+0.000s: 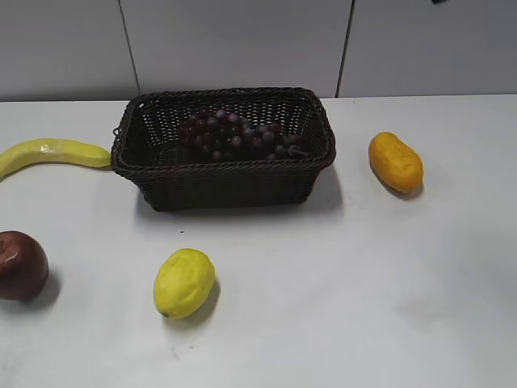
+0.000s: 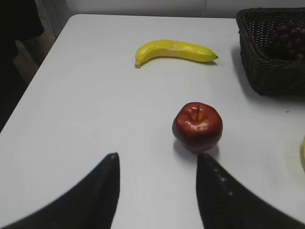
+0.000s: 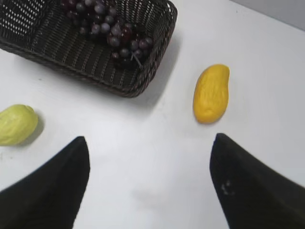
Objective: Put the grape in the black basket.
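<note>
You have the grape (image 1: 235, 134) lying inside the basket (image 1: 223, 184), toward its back and right side; its thin brown stem points to the right end, near the wall. The basket stands on the white table (image 1: 339, 275), toward the back, roughly at the middle; in the exterior view neither arm shows.

Look at your left wrist view: the left gripper (image 2: 157, 191) has its two dark fingers spread apart with nothing between them but bare table; the apple (image 2: 197, 125) sits upright just ahead of the right-hand finger, apart from it, stem up. Beyond it the banana (image 2: 174, 50) lies on its side, its tip near the basket's left end but not touching; the basket (image 2: 267, 57) shows at the right edge with a few grapes (image 2: 288, 38) visible inside.

Your right wrist view shows the right gripper (image 3: 150, 186) with its fingers wide apart and empty over the table; ahead of it lies the mango (image 3: 211, 93), well clear of the basket's right end; the lemon (image 3: 16, 124) lies at the left edge, in front of the basket, apart from it. The grape (image 3: 107, 31) lies toward the far side and right end of the basket (image 3: 95, 67) in this view, resting against the woven wall.
</note>
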